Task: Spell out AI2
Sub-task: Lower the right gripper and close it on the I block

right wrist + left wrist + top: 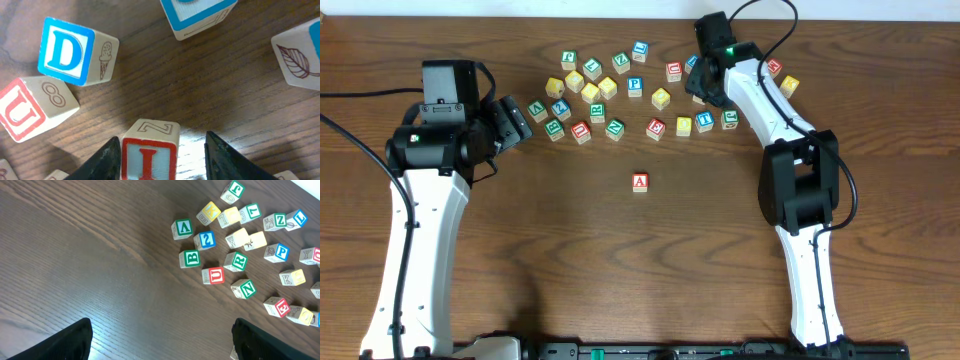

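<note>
Dark wood-grain tabletop (620, 260) fills every view. Overhead, the right gripper (706, 88) hides the red-bordered white wooden "I" cube (149, 155). Only its wrist view shows us spread fingers (107, 160) straddling it, with a gap at 3 o'clock. The left gripper (162, 345) gapes, tips in view. The red-bordered "A" cube (640, 181) sits alone at 6 o'clock of the cluster, the blue-bordered "2" cube (206, 240) near its 9 o'clock edge.

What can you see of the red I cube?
The I cube looks wooden: one white face with a red border and red I, a pale face bearing an outlined Z. It rests on the table between the jaws of the right gripper; one jaw is at its edge, the other stands clear. No other cube touches it.
</note>
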`<state>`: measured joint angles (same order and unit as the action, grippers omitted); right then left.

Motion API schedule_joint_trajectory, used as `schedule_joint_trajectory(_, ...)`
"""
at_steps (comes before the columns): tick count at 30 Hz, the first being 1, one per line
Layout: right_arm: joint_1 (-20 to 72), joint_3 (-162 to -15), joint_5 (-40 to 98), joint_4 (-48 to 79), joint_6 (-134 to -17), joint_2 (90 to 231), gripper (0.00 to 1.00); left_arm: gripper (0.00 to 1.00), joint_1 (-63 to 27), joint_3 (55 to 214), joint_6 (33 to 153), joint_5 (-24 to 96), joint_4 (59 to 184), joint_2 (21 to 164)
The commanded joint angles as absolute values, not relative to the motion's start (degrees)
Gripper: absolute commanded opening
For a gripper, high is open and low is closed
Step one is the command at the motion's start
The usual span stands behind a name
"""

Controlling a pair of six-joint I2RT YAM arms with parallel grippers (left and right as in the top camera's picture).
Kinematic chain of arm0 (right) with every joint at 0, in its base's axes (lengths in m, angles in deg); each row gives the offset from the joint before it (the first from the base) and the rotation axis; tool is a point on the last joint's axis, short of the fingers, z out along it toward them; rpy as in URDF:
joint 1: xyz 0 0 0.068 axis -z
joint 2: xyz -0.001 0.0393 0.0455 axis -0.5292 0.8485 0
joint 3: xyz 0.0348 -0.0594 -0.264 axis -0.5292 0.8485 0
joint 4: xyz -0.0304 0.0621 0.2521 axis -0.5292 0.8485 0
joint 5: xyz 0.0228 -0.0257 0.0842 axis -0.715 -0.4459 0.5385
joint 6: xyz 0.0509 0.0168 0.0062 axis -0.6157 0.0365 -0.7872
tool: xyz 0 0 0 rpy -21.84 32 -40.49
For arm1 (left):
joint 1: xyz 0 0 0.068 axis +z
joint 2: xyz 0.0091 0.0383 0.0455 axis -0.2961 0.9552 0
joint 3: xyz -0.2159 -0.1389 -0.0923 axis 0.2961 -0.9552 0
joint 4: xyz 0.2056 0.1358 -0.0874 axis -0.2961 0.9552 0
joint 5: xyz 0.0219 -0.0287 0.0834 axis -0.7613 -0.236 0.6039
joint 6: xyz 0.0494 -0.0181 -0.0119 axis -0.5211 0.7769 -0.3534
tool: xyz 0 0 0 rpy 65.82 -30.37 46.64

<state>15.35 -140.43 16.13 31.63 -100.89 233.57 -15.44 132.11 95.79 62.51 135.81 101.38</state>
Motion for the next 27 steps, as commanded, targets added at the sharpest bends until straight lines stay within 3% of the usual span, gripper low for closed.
schedule_joint_trajectory(1, 15.0, -140.0, 15.3, 31.6, -100.0, 233.4, 0.42, 0.88, -15.3, 132.3, 95.9, 62.8, 135.9, 101.9)
schedule_joint_trajectory(10, 15.0, -140.0, 16.8, 31.5, -89.3, 233.4, 0.33, 0.88, -15.3, 132.3, 95.9, 62.8, 136.0, 101.9)
schedule_joint_trajectory(27, 15.0, -140.0, 16.8, 35.3, -74.4, 233.4, 0.35, 0.88, -15.3, 132.3, 95.9, 62.8, 135.9, 101.9)
